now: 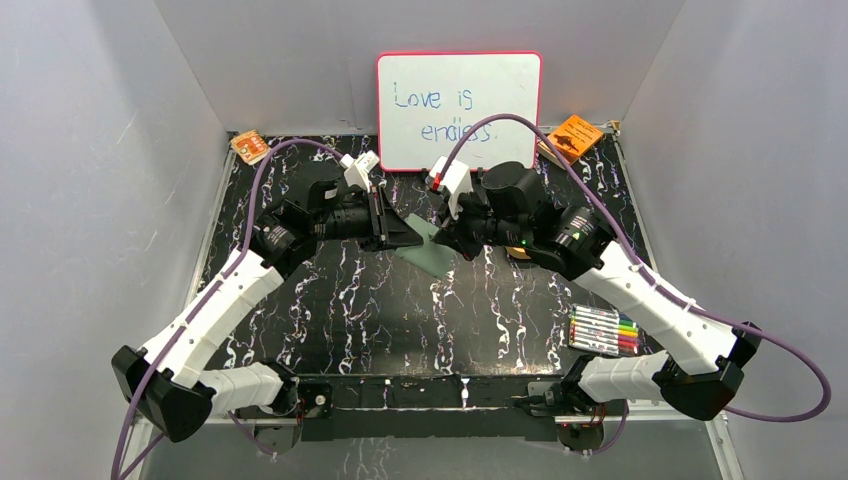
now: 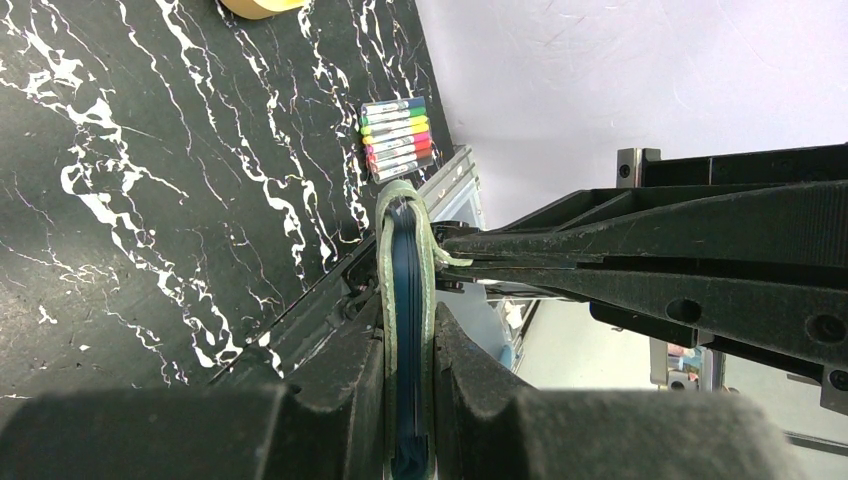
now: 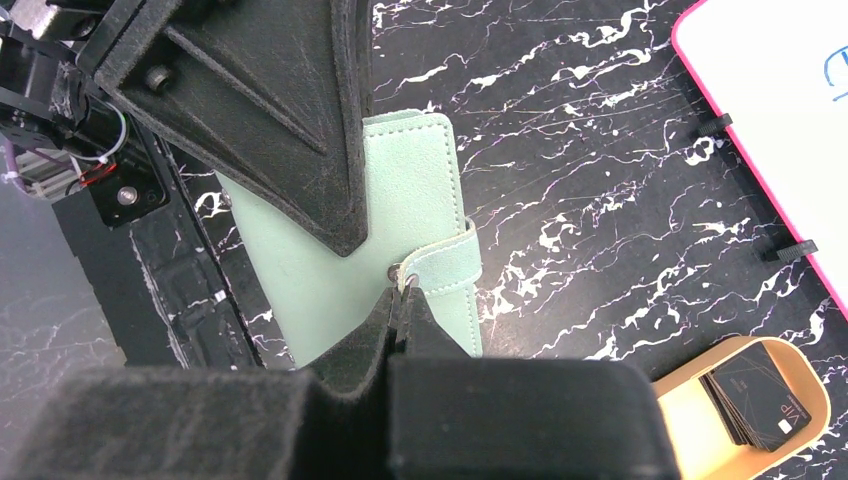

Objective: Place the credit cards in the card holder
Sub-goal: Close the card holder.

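Note:
The card holder (image 1: 432, 255), a grey-green sleeve, hangs above the table's middle between both grippers. In the left wrist view it shows edge-on (image 2: 405, 230) with a dark blue inside, and my left gripper (image 2: 410, 322) is shut on its two faces. My right gripper (image 3: 408, 292) is shut on the holder's snap strap (image 3: 445, 262), pinching the tab at the edge of the holder's body (image 3: 410, 190). The credit cards (image 3: 757, 400) lie as a dark stack in a tan tray (image 3: 690, 400), at the lower right of the right wrist view.
A whiteboard (image 1: 458, 110) stands at the back. Orange booklets lie at the back left (image 1: 250, 147) and back right (image 1: 574, 137). A set of coloured markers (image 1: 603, 330) lies at the right, near the right arm. Grey walls enclose the table.

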Action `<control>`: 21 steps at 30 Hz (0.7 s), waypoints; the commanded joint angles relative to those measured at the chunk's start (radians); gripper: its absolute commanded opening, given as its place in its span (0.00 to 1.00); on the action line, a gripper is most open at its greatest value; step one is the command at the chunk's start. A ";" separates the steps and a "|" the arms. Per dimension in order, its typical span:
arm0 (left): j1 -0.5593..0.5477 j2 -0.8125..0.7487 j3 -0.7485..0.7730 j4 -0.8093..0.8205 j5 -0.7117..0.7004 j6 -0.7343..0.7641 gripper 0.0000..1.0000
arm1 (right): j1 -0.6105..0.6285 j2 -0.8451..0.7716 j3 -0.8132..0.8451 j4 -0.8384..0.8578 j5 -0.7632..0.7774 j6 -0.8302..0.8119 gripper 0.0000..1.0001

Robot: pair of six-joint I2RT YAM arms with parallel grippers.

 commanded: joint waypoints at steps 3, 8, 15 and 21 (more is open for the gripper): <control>-0.001 -0.010 0.046 0.045 0.061 -0.021 0.00 | 0.002 0.000 0.010 0.006 0.014 -0.018 0.00; -0.001 -0.001 0.050 0.046 0.057 -0.023 0.00 | 0.003 -0.002 0.006 0.018 -0.019 -0.006 0.00; -0.001 0.013 0.067 0.056 0.064 -0.029 0.00 | 0.004 0.000 -0.005 0.024 -0.035 0.006 0.00; -0.001 0.015 0.070 0.074 0.069 -0.036 0.00 | 0.006 0.006 -0.019 0.033 -0.054 0.019 0.00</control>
